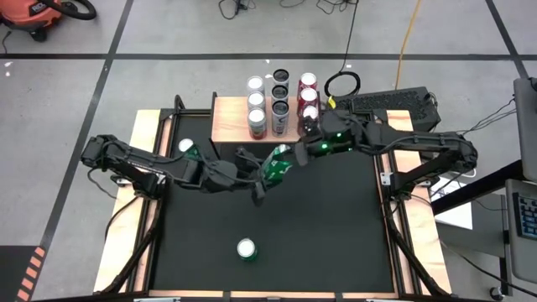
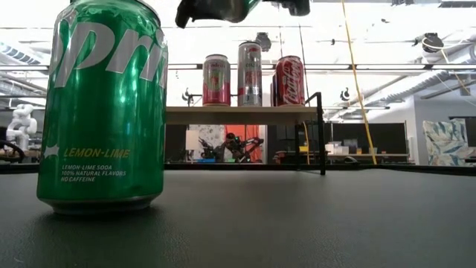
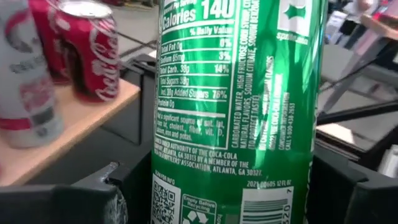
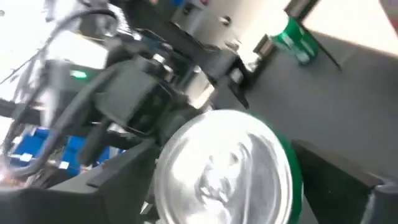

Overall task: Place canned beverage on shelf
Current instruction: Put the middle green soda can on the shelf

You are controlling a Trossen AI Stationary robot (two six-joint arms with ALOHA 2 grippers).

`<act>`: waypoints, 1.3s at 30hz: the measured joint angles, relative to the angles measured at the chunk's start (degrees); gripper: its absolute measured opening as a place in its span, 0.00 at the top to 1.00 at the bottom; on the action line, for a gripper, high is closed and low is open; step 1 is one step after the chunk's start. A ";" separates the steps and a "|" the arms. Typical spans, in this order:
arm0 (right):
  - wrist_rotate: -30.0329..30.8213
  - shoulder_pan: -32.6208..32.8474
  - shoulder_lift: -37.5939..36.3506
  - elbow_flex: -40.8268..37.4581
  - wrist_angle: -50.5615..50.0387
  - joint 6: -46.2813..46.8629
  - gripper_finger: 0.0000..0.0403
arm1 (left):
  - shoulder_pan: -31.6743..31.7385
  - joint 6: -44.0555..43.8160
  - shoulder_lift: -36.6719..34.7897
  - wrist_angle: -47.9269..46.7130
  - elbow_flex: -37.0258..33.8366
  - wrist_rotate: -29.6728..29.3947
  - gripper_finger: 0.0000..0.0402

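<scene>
The near green aluminium can [image 2: 104,104] reads "LEMON-LIME SODA"; the held green can's [image 3: 239,106] label reads "Calories 140".

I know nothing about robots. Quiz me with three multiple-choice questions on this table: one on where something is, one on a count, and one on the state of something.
1. Where do the red cans stand?
A. on the wooden shelf
B. on the black table
C. on the floor

2. How many green cans show from above?
A. one
B. three
C. five

3. The green can at the left hand is
A. lying flat on the table
B. lifted above the table
C. standing on the shelf

Answers:
1 A: they stand in a row on the shelf's right side.
2 B: there is the lifted green can, the front green can and the green can by the left arm.
3 B: the low view shows it high over the table top.
</scene>
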 joint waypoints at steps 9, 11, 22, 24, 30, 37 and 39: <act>-3.02 -2.31 -5.97 0.15 3.82 -12.64 0.09 | -0.07 -0.31 -0.26 11.47 -0.11 4.23 0.27; -3.94 -2.84 -7.35 0.11 3.94 -15.34 0.09 | -0.03 -1.87 -0.21 13.38 -0.11 4.63 0.27; -6.05 -3.37 -11.11 0.11 5.48 -20.60 0.09 | 0.31 -4.44 -0.23 23.68 -0.11 5.58 0.27; -7.06 -2.97 -11.10 0.11 5.68 -21.72 0.09 | 0.33 -4.40 -0.23 26.39 -0.11 5.70 0.27; -8.45 -1.75 -10.71 0.02 10.27 -24.97 0.09 | 1.10 -4.46 -0.29 31.79 -0.09 10.93 0.27; -8.65 -1.01 -9.39 0.07 16.54 -26.00 0.09 | 2.83 -5.87 -0.29 35.76 -0.07 16.65 0.27; -8.65 -1.02 -9.07 0.07 16.35 -26.11 0.09 | 3.30 -5.88 -0.29 37.10 -0.07 17.61 0.27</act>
